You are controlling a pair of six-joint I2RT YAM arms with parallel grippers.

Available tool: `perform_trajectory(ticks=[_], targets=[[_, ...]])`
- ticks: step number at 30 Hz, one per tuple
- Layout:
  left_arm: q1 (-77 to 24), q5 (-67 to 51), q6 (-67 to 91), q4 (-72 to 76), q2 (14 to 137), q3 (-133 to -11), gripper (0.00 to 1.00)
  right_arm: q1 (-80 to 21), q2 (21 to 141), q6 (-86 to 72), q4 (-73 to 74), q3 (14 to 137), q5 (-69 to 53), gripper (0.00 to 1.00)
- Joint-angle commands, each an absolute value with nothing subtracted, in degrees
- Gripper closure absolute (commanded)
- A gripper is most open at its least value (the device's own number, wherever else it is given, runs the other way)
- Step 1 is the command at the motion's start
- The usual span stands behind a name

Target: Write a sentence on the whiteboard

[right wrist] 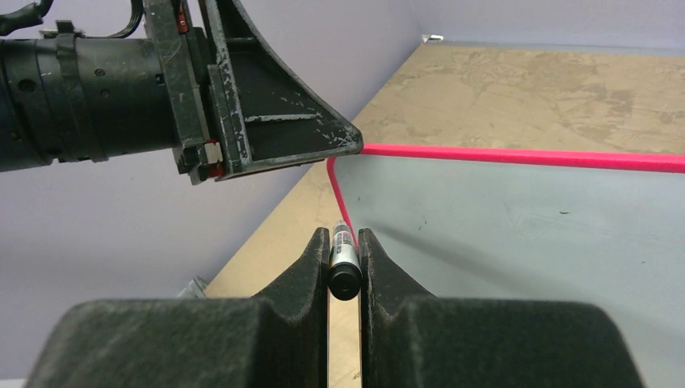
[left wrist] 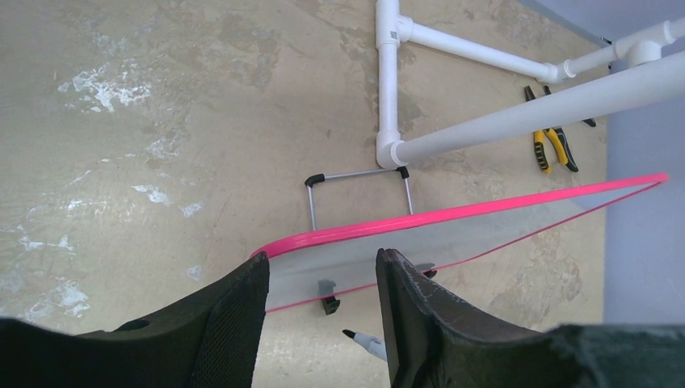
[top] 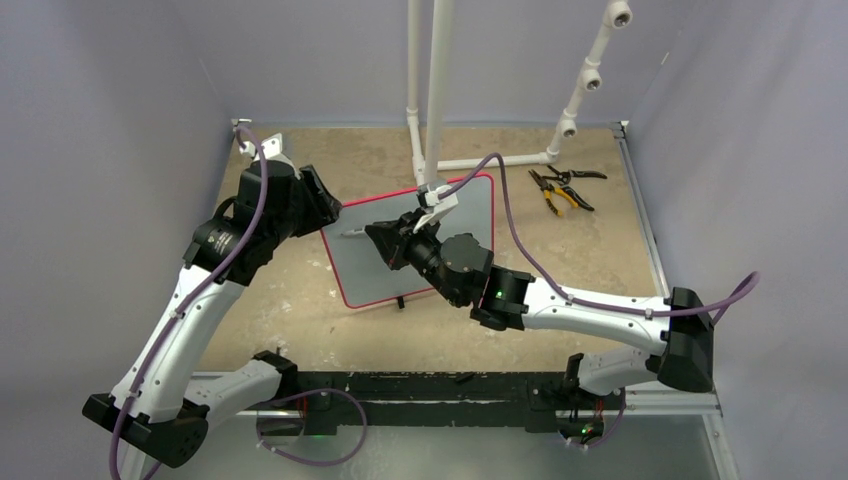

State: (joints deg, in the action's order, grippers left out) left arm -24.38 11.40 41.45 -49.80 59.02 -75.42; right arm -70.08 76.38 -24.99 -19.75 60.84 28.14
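The whiteboard (top: 365, 272), pale grey with a red border, stands propped up in the middle of the table, and its face shows bare, with no sentence in view. My right gripper (top: 380, 238) hovers in front of the board's left part, shut on a black marker (right wrist: 344, 267) that points left. The marker tip (left wrist: 365, 343) shows low in the left wrist view. My left gripper (top: 330, 205) is at the board's upper left corner. Its jaws stand apart, open, with the board's edge (left wrist: 485, 234) just beyond them. The whiteboard (right wrist: 525, 234) fills the right of the right wrist view.
A white pipe frame (top: 435, 90) rises at the back of the table behind the board. Yellow-handled pliers and black cutters (top: 562, 188) lie at the back right. A wire stand (left wrist: 359, 190) and small black feet (left wrist: 329, 304) show near the board's edge. Grey walls enclose the table.
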Motion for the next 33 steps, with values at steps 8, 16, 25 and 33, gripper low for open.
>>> perform_trajectory(ticks=[8, 16, 25, 33], targets=[[-24.08, 13.03, 42.96, -46.41, 57.72, -73.49, 0.57, -70.22, 77.47, -22.83, -25.15, 63.53, 32.38, 1.00], [-24.08, 12.83, 43.16, -46.40, 57.55, -72.83, 0.59, -70.22, 78.94, -21.65, -26.28, 64.25, 32.95, 1.00], [-24.08, 14.06, 42.62, -46.65, 56.39, -73.39, 0.49, -70.27, 79.89, -20.85, -27.63, 64.69, 32.89, 1.00], [-24.08, 15.80, 43.21, -47.08, 56.83, -72.29, 0.44, -70.22, 80.36, -19.24, -29.54, 64.56, 35.36, 1.00]])
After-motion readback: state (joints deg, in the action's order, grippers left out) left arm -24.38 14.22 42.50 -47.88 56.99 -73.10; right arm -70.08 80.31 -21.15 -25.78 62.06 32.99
